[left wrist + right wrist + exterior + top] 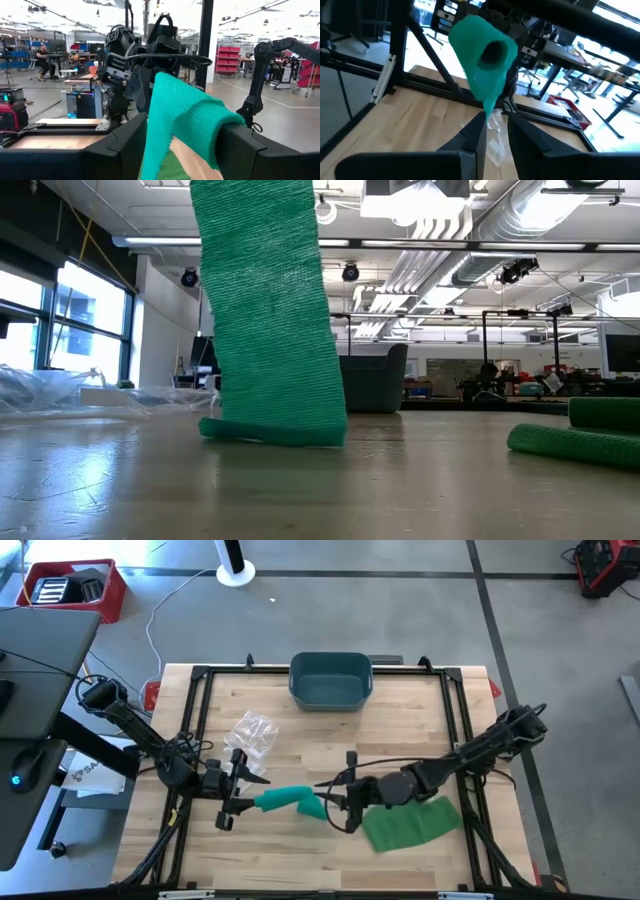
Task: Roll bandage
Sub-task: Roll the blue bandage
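Near the counter's front edge, a green elastic bandage (290,801) hangs slack from the left arm: its rolled end sits in the part-open left gripper (238,802), its strip free in front of the right gripper (340,802). It looks light, soft, stretchy; tension should be kept.

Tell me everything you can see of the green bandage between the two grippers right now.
The green bandage is stretchy woven mesh, partly rolled into a hollow tube. The left gripper is part open, with the rolled end between its fingers; the loose strip is free in front of the right gripper. It hangs above the wooden table, its tail draping down to touch the surface. A second folded green piece lies apart, under the right arm.
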{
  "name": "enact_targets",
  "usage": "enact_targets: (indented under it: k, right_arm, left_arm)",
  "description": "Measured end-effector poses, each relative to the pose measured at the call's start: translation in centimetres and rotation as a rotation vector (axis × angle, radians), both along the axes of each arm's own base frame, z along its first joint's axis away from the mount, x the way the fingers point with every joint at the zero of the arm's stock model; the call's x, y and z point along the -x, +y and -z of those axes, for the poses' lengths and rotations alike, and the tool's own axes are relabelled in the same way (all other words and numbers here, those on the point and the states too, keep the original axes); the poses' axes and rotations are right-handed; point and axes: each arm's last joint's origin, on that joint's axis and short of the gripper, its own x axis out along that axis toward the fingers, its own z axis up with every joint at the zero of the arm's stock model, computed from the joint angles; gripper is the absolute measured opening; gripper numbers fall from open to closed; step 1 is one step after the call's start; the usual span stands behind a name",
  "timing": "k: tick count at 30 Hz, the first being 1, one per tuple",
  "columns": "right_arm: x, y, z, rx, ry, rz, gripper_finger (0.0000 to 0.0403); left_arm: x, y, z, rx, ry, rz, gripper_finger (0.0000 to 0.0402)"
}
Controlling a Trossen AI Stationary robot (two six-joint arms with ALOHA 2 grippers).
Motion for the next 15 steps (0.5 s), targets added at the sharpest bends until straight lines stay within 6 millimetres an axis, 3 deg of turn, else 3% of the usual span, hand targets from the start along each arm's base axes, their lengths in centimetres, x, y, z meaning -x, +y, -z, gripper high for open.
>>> enact_targets:
  k: [10, 15]
  right_arm:
    - [-0.31, -0.22, -0.24, 0.035, -0.007, -0.137, 0.0069]
    - [-0.55, -0.75, -0.54, 0.062, -0.038, -0.110, 0.0069]
  left_arm:
    - [-0.09, 0.13, -0.02, 0.019, 0.000, -0.006, 0.0200]
    - [-0.24, 0.34, -0.01, 0.036, 0.002, -0.014, 0.0200]
